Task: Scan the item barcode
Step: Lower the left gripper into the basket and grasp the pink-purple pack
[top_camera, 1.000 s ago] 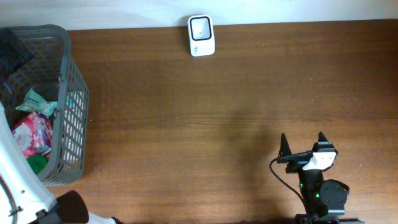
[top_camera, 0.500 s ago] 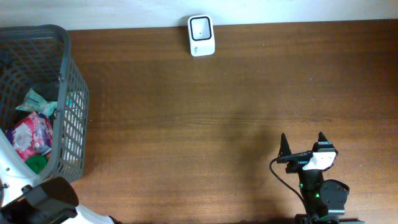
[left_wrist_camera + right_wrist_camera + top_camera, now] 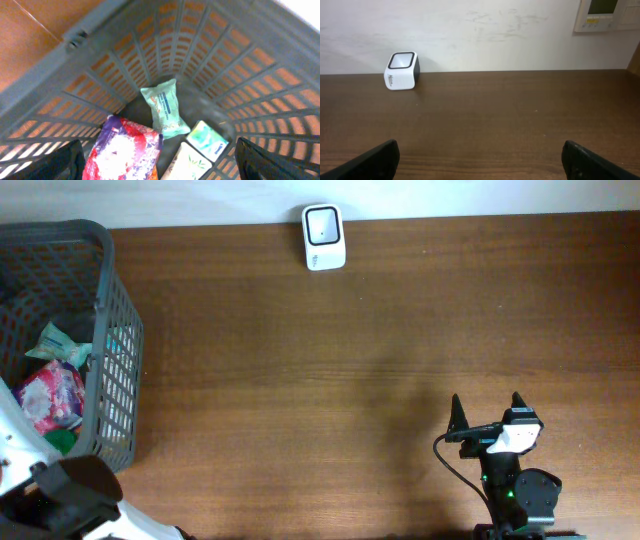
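The items lie in a grey basket (image 3: 115,330) at the table's left: a red and purple packet (image 3: 125,150) (image 3: 50,395), a teal packet (image 3: 164,107) (image 3: 60,340), and two pale packs (image 3: 207,140) beside them. My left gripper (image 3: 165,170) hovers open above them, its fingers (image 3: 60,162) wide apart and holding nothing. The white barcode scanner (image 3: 324,237) (image 3: 401,70) stands at the table's far edge. My right gripper (image 3: 486,405) (image 3: 480,165) rests open and empty near the front right, pointing toward the scanner.
The basket's slatted walls (image 3: 215,55) rise around the items on all sides. The left arm (image 3: 60,495) hangs over the basket's near corner. A wall panel (image 3: 605,15) sits behind the table at the far right.
My left arm has lowered and shifted a little over the basket. The right arm has not moved.
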